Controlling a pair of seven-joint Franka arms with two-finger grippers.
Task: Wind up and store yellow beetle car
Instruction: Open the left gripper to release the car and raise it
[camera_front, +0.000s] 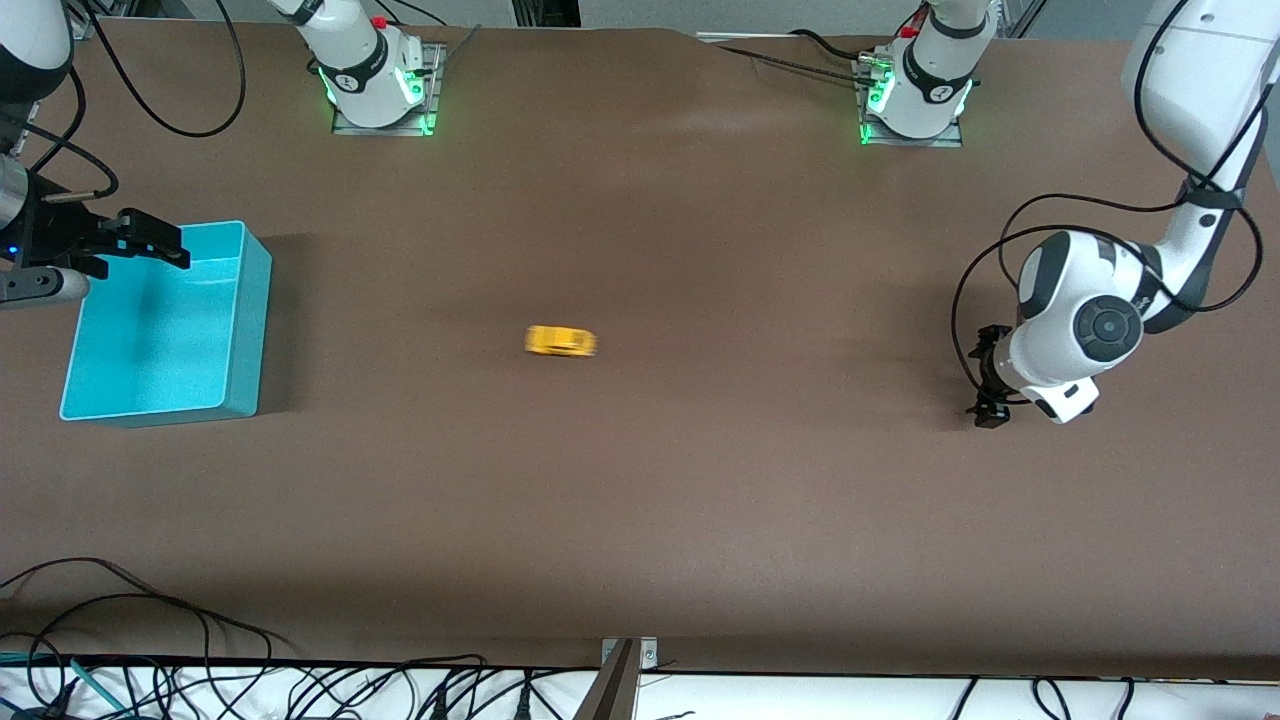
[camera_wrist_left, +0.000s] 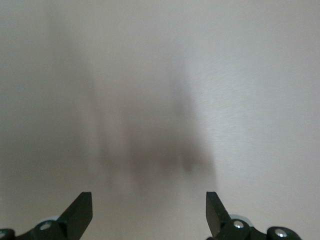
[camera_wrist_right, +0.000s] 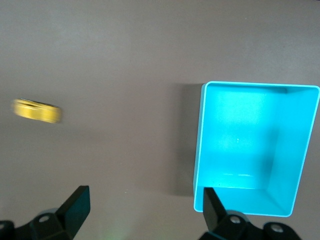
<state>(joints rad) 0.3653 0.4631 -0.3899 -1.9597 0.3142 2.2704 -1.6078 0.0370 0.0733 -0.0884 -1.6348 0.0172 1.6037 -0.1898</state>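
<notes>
The yellow beetle car (camera_front: 560, 342) is on the brown table near its middle, touched by neither gripper, and it looks smeared along its length. It also shows in the right wrist view (camera_wrist_right: 37, 111). The teal bin (camera_front: 255, 330) stands empty at the right arm's end of the table and shows in the right wrist view (camera_wrist_right: 200, 140). My right gripper (camera_front: 165, 245) is open and empty over the bin's rim farthest from the front camera (camera_wrist_right: 145, 207). My left gripper (camera_front: 988, 385) is open and empty, low over bare table at the left arm's end (camera_wrist_left: 149, 210). The left wrist view shows only bare table.
The two arm bases (camera_front: 380, 70) (camera_front: 915, 90) stand along the table edge farthest from the front camera. Loose cables (camera_front: 200, 640) and a metal bracket (camera_front: 620, 680) lie at the edge nearest the front camera.
</notes>
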